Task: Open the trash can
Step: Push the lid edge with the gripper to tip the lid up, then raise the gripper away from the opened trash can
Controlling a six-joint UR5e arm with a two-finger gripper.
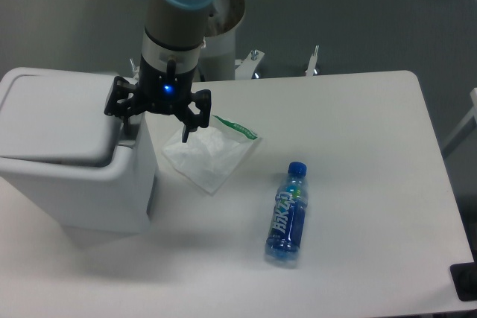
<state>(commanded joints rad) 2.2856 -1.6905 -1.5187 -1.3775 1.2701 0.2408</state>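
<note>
A white table [358,147] stood on a grey floor, seen from above by the single camera. The trash can [71,158] sat at the nine o'clock edge of the table, a big boxy white bin with rounded corners and a flat lid [56,117] that looked slightly tipped, its near edge seeming lifted off the body. The gripper [154,126] hung at the can's three o'clock rim with its fingers spread wide, one finger [127,118] down at the grey tab, probably pressing it to release the lid. A white bag [212,153] lay just right of the can, and a blue bottle [288,214] lay on its side toward five o'clock, well apart from both.
</note>
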